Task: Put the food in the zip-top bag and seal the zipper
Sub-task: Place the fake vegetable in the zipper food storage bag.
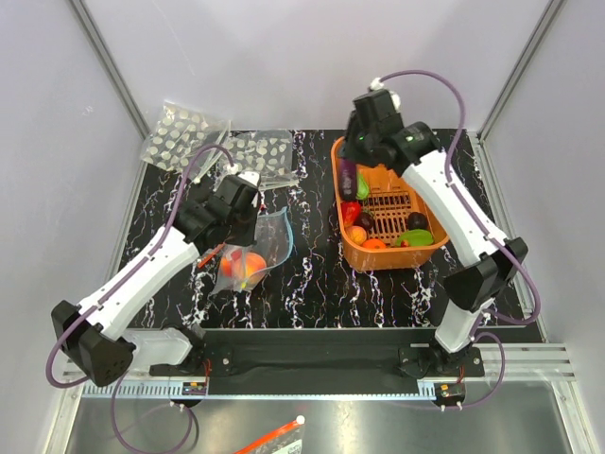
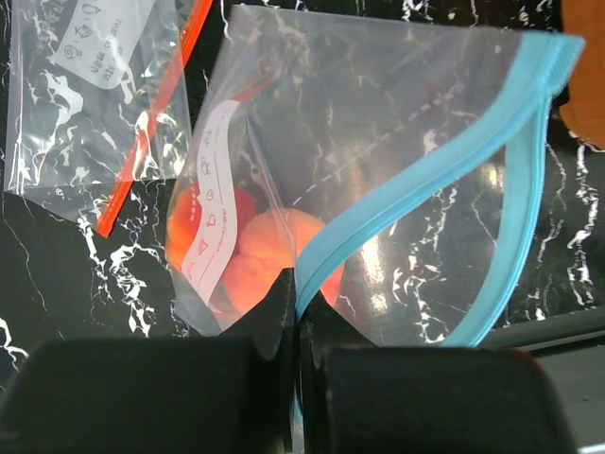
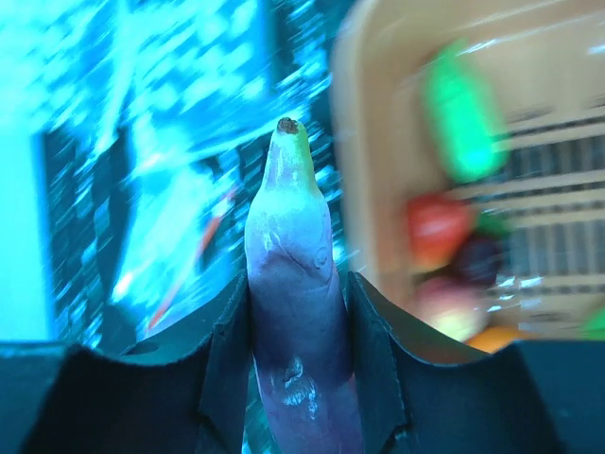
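Your zip-top bag (image 2: 378,142) stands on the table left of centre, its mouth gaping, and its zipper (image 2: 444,170) is pinched at one end by the left gripper (image 2: 295,295), whose jaws are nearly closed on the strip. Inside it you can count at least two peach-orange pieces of food (image 2: 274,248) and a redder one behind them. The left arm reaches diagonally up and right from its base to the bag. The right arm bends at its elbow and leans back left over the orange basket (image 1: 395,259). There the right gripper (image 3: 298,288) clamps one purple eggplant (image 3: 291,236) with its stem pointing away. Roughly seven pieces lie in the basket. Two dotted packets (image 1: 184,132) lie behind, and one red-strip bag (image 2: 95,95) lies beside your bag.
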Robot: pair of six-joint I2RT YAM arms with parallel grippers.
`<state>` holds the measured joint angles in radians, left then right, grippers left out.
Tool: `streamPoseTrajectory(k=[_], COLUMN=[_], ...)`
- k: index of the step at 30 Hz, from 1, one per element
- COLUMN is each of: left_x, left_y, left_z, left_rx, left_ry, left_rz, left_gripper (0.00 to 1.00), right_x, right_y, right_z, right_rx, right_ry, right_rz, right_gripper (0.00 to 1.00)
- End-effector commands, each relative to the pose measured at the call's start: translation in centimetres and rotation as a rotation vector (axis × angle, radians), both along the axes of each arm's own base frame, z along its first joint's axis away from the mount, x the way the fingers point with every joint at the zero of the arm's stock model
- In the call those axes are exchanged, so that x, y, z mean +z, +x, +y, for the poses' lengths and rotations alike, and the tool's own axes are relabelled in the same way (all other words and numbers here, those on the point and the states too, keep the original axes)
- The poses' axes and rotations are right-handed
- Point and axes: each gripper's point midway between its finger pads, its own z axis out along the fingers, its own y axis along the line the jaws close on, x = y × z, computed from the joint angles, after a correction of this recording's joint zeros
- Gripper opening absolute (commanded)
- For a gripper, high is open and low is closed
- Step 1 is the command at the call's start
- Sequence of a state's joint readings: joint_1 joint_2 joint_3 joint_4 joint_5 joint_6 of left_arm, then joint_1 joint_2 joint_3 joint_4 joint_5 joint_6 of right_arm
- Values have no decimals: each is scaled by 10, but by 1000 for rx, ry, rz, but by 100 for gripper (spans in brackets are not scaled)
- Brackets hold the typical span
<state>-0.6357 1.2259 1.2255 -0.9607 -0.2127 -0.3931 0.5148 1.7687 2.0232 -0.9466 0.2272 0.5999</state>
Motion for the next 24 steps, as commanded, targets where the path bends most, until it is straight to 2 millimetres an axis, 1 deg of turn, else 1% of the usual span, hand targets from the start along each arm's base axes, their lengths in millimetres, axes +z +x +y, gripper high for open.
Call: streamPoseTrajectory(k=[1, 2, 3, 4, 5, 6, 8, 10, 11, 13, 16, 17, 18, 20, 22, 23, 24], left_x=[26, 27, 31, 30, 30, 32, 32, 31, 31, 30, 33, 33, 34, 39, 41, 43, 45], left_y=[9, 11, 12, 14, 15, 15, 17, 20, 21, 26, 35, 32, 33, 28, 23, 22, 17], left_z=[-13, -16, -19, -21, -22, -27, -33, -38, -38, -41, -42, -46, -47, -55, -57, -59, -62], left_rx=[-22, -28, -35, -31, -28, -36, -41, -46, -45, -48, -38, -55, -54, -80, -83, -85, -100], left_ry=[-76, -80, -96, -104, -113, -138, -171, -192, -190, -193, -199, -218, -231, -277, -303, -316, -342], left_rz=[-28, -25, -25, -15, -8, 3, 24, 30, 33, 33, 26, 42, 50, 72, 99, 110, 129], left_gripper=[0, 0, 0, 0, 0, 0, 0, 0, 0, 0, 0, 0, 0, 0, 0, 0, 0], right_x=[7, 8, 8, 8, 7, 9, 12, 17, 17, 18, 17, 23, 21, 19, 21, 28, 22], right_y=[-20, -27, -29, -32, -40, -42, -52, -65, -66, -78, -95, -97, -104, -103, -103, -99, -99], right_z=[43, 57, 65, 71, 84, 93, 114, 130, 131, 139, 140, 143, 144, 148, 150, 154, 152], right_rx=[70, 96, 84, 89, 111, 127, 189, 252, 262, 296, 291, 297, 309, 320, 332, 344, 344], right_ry=[115, 144, 184, 198, 208, 228, 248, 273, 279, 301, 317, 339, 343, 353, 372, 399, 399], right_rz=[31, 38, 43, 43, 45, 31, 20, 17, 22, 42, 70, 50, 45, 18, -10, -53, -60], right_gripper=[28, 28, 27, 27, 26, 26, 26, 28, 28, 28, 28, 28, 28, 28, 28, 28, 28])
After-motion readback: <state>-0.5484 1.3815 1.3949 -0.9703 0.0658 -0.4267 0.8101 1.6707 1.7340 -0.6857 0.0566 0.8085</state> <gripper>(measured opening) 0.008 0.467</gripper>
